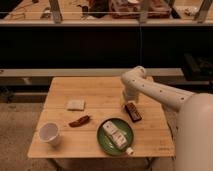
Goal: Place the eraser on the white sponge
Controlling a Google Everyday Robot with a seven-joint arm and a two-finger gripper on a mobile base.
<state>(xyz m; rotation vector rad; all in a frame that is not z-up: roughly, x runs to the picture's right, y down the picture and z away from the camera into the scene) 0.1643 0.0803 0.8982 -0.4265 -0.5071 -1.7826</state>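
1. A light wooden table (100, 90) stands on a speckled grey floor (20, 120), in front of a long dark counter (75, 45) whose upper shelf carries blurred clutter.
2. On the table's left half lies the white sponge (76, 104), flat and alone, with bare wood all around it.
3. Just in front of the sponge lies a curved red-brown chili-like thing (79, 121), and nearer the front-left corner stands 1 white paper cup (49, 133), upright.
4. Toward the front middle sits a green plate (101, 131) with a white bottle-like item (116, 135) lying across it, its cap end reaching over the plate's front-right rim.
5. The eraser (133, 111) lies flat on the right half of the table, set at a slant, well apart from the sponge and just behind the plate's right side.
6. The white arm (160, 94) reaches in from the right, bends at a rounded elbow and points down.
7. The gripper (128, 100) sits low at the rear end of the eraser. Whether it is spread or closed cannot be told, nor whether it touches the eraser.
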